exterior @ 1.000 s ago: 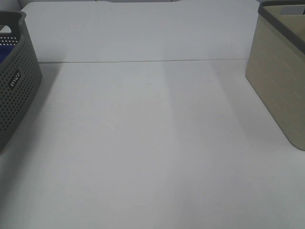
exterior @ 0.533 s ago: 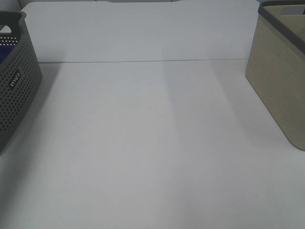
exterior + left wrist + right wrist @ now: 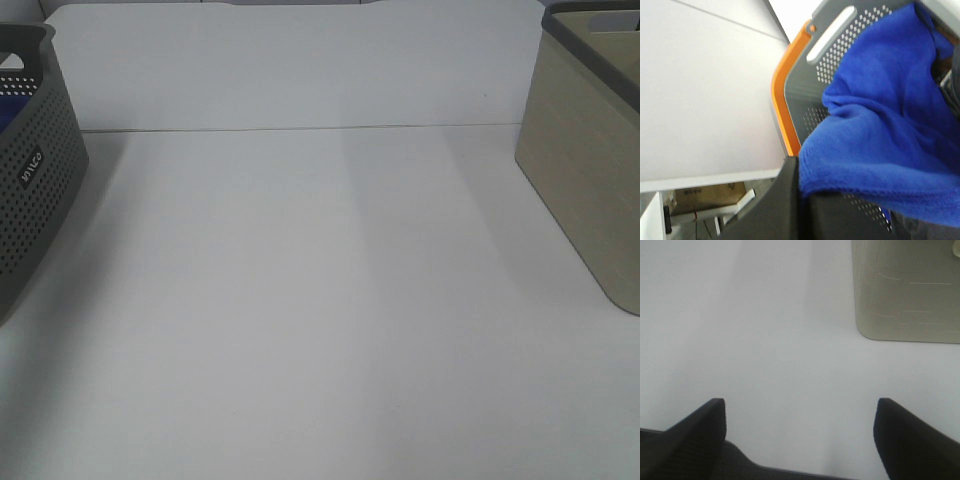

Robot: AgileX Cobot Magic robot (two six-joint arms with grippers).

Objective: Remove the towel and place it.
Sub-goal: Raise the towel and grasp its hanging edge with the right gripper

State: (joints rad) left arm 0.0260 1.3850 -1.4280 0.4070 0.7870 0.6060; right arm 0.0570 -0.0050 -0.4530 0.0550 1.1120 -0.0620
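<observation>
White table (image 3: 320,300), blue towel (image 3: 885,125) in grey basket (image 3: 40,215) with unreadable logo (image 3: 30,166)

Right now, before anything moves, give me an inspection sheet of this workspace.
Surface: white table, with a seam across its far part.
Job's things: blue towel bunched in the grey basket; beige basket on the opposite side.
Clutter: nothing seen.
Grippers: left gripper against the towel, shut; right gripper open over bare table, holding nothing.
Cables: nothing seen.
Surroundings: cardboard box below the table edge.
</observation>
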